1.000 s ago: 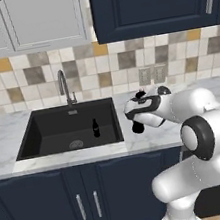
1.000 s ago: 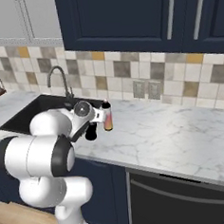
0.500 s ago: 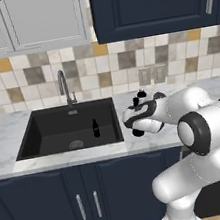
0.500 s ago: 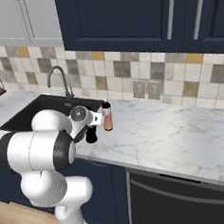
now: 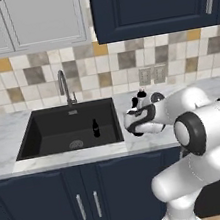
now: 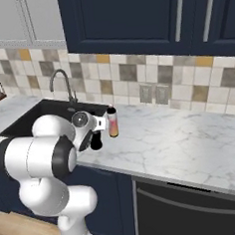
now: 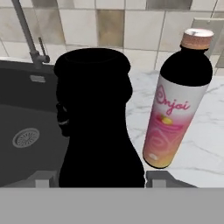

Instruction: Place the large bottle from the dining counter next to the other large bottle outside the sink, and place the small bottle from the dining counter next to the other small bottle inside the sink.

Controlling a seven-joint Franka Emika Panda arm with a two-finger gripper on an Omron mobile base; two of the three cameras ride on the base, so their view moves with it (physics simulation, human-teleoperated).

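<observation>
The gripper [image 7: 101, 181] is holding a large black bottle [image 7: 98, 118] between its jaws, over the white marble counter [image 6: 181, 144] by the black sink [image 5: 67, 132]. A pink-labelled large bottle [image 7: 179, 98] is standing just beside the jaws; a small dark bottle [image 5: 96, 128] is standing in the basin, below the tiled backsplash [image 5: 36, 81].
</observation>
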